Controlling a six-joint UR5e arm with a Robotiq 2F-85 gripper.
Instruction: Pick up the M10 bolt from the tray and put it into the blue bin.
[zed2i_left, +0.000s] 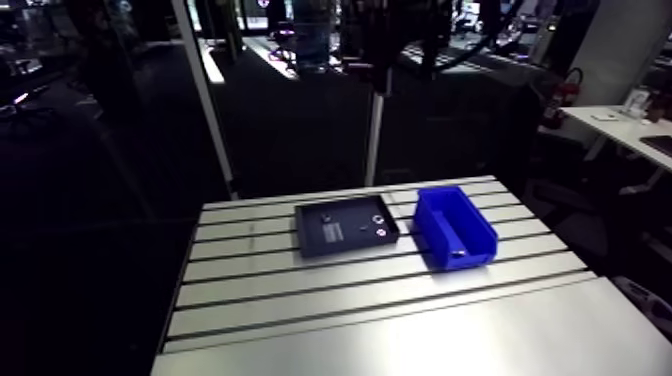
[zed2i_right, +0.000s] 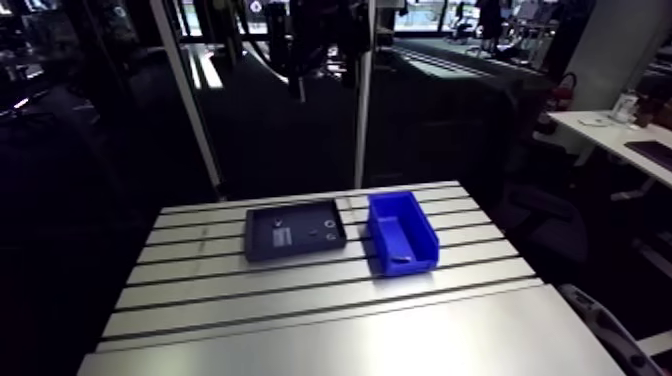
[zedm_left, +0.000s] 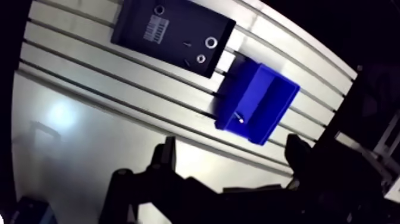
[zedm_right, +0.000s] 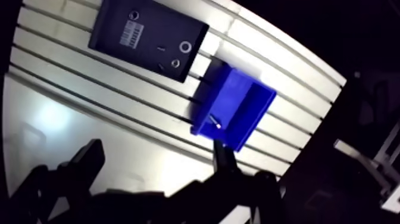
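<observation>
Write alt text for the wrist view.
A blue bin with a small shiny part inside sits on a slotted table, beside a dark tray holding a few small rings. The open gripper hangs well above them, empty.

The desk (zed2i_left: 400, 330) is pale silver-grey aluminium, striped along its length by dark parallel slots, with a plain unstriped band on its near side. The tray (zed2i_left: 350, 246) is black to very dark grey. A white label (zedm_left: 157, 30) on its floor carries fine dark bars like a barcode, and two ring-shaped parts (zedm_left: 211, 42) on it show silvery white. The bin (zed2i_left: 480, 222) is a saturated, uniform blue, with a small bolt (zedm_left: 239, 117) inside it glinting silver. The pincer (zedm_left: 231, 161) is black.
</observation>
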